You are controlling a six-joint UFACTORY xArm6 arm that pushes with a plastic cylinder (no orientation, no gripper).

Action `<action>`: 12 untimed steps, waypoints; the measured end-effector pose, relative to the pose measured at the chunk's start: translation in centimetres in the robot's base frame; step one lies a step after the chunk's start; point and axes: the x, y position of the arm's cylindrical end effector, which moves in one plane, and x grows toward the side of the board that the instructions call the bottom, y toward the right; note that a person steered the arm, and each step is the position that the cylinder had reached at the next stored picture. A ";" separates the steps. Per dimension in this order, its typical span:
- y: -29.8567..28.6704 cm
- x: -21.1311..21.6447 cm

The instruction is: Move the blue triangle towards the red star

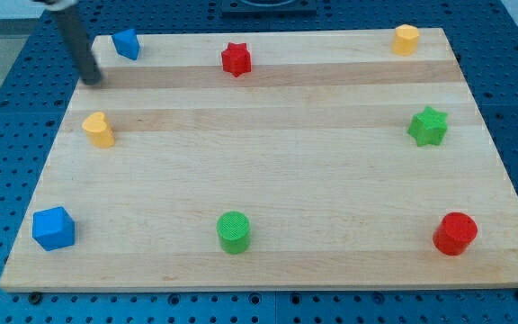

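Note:
The blue triangle (127, 43) lies at the board's top left corner. The red star (236, 59) lies to its right along the top edge, about a third of the board's width away. My tip (93, 79) rests on the board just below and left of the blue triangle, a small gap apart from it. The rod slants up toward the view's top left.
On the wooden board (268, 180): a yellow heart (99, 130) at the left, a blue cube (53, 228) at the bottom left, a green cylinder (234, 231) at the bottom middle, a red cylinder (455, 234) at the bottom right, a green star (428, 126) at the right, a yellow block (406, 39) at the top right.

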 end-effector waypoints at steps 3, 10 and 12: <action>-0.3 -9.7; 17.6 -10.1; 9.8 -10.0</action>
